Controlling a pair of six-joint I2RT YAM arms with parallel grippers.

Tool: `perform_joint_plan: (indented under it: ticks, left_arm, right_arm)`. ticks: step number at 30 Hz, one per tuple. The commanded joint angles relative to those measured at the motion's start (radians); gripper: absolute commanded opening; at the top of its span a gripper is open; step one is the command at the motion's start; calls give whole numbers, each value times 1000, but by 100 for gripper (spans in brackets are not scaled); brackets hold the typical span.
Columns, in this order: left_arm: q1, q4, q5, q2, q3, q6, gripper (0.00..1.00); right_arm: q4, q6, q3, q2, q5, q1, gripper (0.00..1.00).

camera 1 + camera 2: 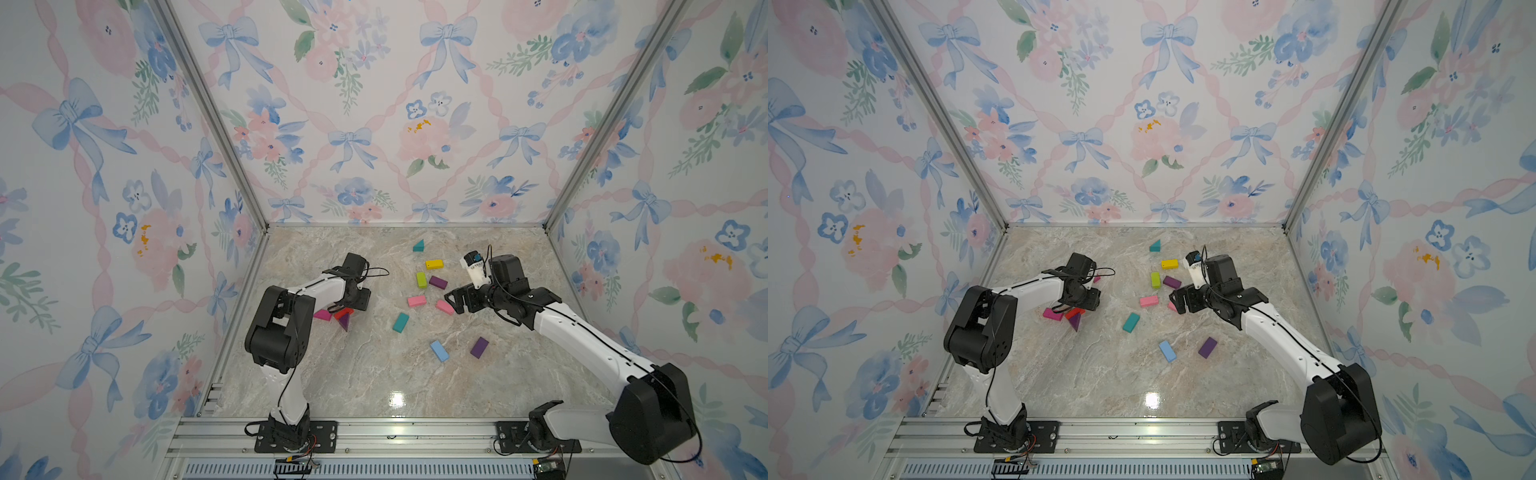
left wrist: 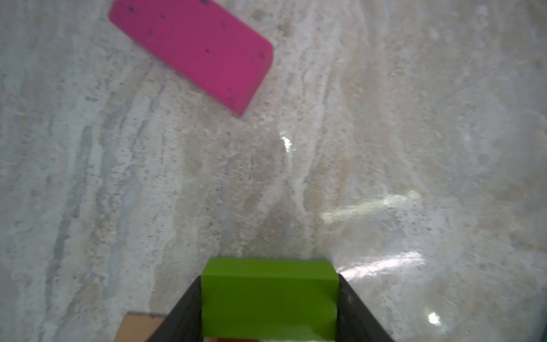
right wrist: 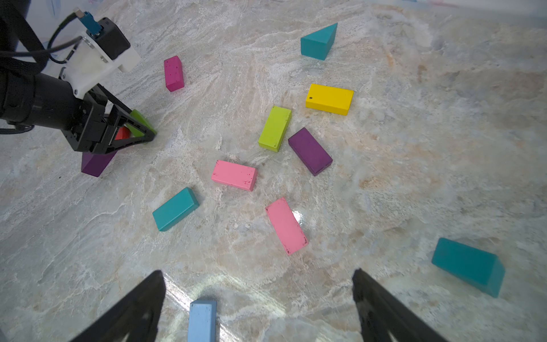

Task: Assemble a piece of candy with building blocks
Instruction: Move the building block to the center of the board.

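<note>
Left hand (image 3: 142, 130): fingers pressed against both sides of the green block (image 2: 269, 296), gripping it. A red block (image 1: 344, 312) lies just under it and a purple prism (image 1: 345, 323) just beside that.
Right hand (image 3: 257, 272): spread wide, holding nothing, above the table (image 1: 374, 386).
Ahead of left hand: bare table up to a magenta block (image 2: 192, 50), which lies off to one side.
Beside left hand: tan block (image 2: 139, 325) near one finger, mostly cut off.
Behind left hand: second magenta block (image 1: 322, 315) under the arm. The table's side edge and wall are near.
Ahead of right hand: pink block (image 3: 285, 225) nearest. Beyond it a teal block (image 3: 174, 208), lime block (image 3: 275, 128) and yellow block (image 3: 329, 99) lie flat and apart.
Below right hand: blue block (image 3: 202, 319), untouched.
Nearer the rail (image 1: 374, 432) than both hands: the widest open stretch.
Surface: glossy marble pattern, with a glare spot close to the rail.
Room: bow-and-flower wallpaper (image 1: 353, 104) on three sides, metal posts (image 1: 208, 112) at the back corners.
</note>
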Motion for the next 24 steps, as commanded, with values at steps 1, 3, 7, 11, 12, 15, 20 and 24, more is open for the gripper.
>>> perform_joint_plan:
  ticks: [1,3,7,11,12,15,20,24]
  left_arm:
    - [-70,-28,6,31,48,-109,42]
    - [-92,-26,8,60,66,-143,44]
    - [-114,-25,-3,117,95,-187,45]
    - [-114,-22,-9,131,96,-202,54]
    - [-115,-21,-9,132,98,-200,57]
    - [-111,-23,-6,114,109,-188,75]
    - [-59,-30,8,75,167,-123,80]
    - [-17,-95,-32,114,288,-9,80]
  right_arm:
    - [4,37,-14,17,-12,18,99]
    - [14,56,-11,33,-11,23,99]
    - [8,79,3,69,-1,33,99]
    - [3,86,7,75,7,38,99]
    - [5,86,6,75,8,38,99]
    - [-3,81,8,69,10,38,99]
    - [-33,69,10,46,11,40,99]
    - [-44,62,-6,30,10,40,99]
